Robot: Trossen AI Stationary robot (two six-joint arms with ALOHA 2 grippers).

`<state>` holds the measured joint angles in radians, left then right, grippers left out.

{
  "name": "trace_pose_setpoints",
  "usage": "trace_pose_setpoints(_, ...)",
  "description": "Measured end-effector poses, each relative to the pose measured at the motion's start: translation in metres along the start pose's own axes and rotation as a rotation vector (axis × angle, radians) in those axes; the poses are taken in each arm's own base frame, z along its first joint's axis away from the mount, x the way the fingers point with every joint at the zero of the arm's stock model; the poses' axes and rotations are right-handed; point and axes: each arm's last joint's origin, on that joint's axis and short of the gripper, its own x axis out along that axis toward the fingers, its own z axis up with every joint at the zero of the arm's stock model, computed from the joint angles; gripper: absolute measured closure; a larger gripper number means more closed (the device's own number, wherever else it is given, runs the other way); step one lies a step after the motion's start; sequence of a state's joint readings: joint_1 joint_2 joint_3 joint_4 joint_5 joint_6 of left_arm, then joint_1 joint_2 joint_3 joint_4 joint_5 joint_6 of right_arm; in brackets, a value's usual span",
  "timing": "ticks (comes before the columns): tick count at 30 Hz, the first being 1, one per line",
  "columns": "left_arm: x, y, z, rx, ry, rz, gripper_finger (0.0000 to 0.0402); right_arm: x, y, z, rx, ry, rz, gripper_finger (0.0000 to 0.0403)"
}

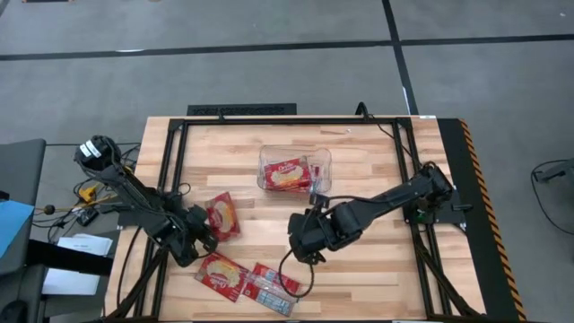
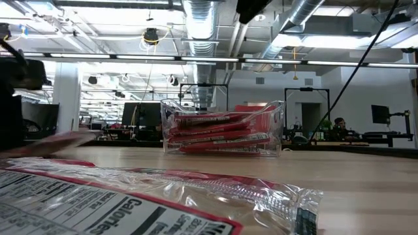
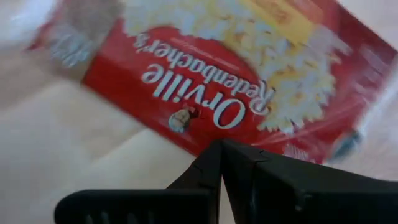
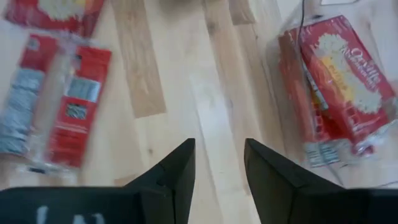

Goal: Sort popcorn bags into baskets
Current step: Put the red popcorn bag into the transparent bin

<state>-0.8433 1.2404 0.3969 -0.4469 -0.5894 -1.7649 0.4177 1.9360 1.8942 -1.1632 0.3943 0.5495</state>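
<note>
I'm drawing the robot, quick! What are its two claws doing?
Left gripper: closed, pinching the edge of a popcorn bag.
Right gripper: open, holding nothing, above the table.

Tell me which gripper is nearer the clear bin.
Right. The right gripper hovers open just in front of the clear bin; the left gripper, shut on a popcorn bag, is farther off to the side.

A light wooden tabletop (image 1: pixel 359 260) stands on a grey floor (image 1: pixel 269 54) crossed by dark lines. Beyond it, an open office shows exposed silver ducts (image 2: pixel 202 19), long ceiling lights (image 2: pixel 339 63), a white column (image 2: pixel 65 98), and dark monitors (image 2: pixel 379 114).
</note>
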Motion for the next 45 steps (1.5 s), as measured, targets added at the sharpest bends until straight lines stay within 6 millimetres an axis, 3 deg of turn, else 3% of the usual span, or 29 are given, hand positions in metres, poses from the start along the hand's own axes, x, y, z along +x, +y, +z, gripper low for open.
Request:
trace_pose_setpoints(6, 0.019, -0.015, -0.010, -0.042, 0.014, -0.123, 0.0402, -0.009, 0.020, -0.006, 0.115, -0.044, 0.062, 0.0234)
trace_pose_setpoints(13, 0.054, -0.037, -0.015, 0.009, 0.011, -0.197, 0.0401, 0.001, 0.023, 0.008, 0.262, -0.164, 0.140, 0.0184)
trace_pose_setpoints(18, 0.058, -0.045, -0.012, 0.012, 0.012, -0.159, 0.0401, 0.041, 0.010, 0.011, 0.313, -0.196, 0.164, 0.0150)
trace_pose_setpoints(26, 0.059, -0.046, -0.010, 0.014, 0.028, -0.156, 0.0401, 0.102, -0.035, 0.023, 0.414, -0.292, 0.290, 0.0143)
trace_pose_setpoints(33, 0.059, -0.046, -0.010, 0.014, 0.028, -0.155, 0.0401, 0.119, -0.057, 0.022, 0.408, -0.304, 0.249, 0.0143)
trace_pose_setpoints(38, 0.060, -0.046, -0.008, 0.016, 0.033, -0.153, 0.0401, 0.123, -0.057, 0.020, 0.410, -0.317, 0.254, 0.0143)
trace_pose_setpoints(43, 0.065, -0.048, 0.000, 0.029, 0.064, -0.166, 0.0401, 0.139, -0.049, 0.011, 0.380, -0.264, 0.243, 0.0143)
trace_pose_setpoints(45, 0.066, -0.049, 0.003, 0.036, 0.073, -0.170, 0.0401, 0.147, -0.044, 0.016, 0.400, -0.303, 0.260, 0.0143)
